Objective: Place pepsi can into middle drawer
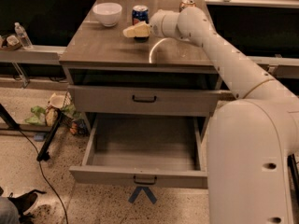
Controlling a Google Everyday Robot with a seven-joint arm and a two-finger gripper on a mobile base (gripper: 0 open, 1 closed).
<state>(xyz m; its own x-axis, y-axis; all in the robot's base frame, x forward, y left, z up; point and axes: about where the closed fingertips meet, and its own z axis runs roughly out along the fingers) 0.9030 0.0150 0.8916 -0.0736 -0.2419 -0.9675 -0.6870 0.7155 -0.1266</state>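
The big white arm (pixel 224 55) is stretched out over the desk (pixel 107 55), with the open drawer (pixel 140 148) left pulled out below (presumably the middle one). The pepsi can (pixel 140 12) is stood upright at the back of the desk, near the white bowl (pixel 107 13). The gripper (pixel 136 30) is held right in front of the can, and whether it's spread or pressed together can't be told. If the can gets approached off-centre, it could be tipped over or shoved toward the bowl.
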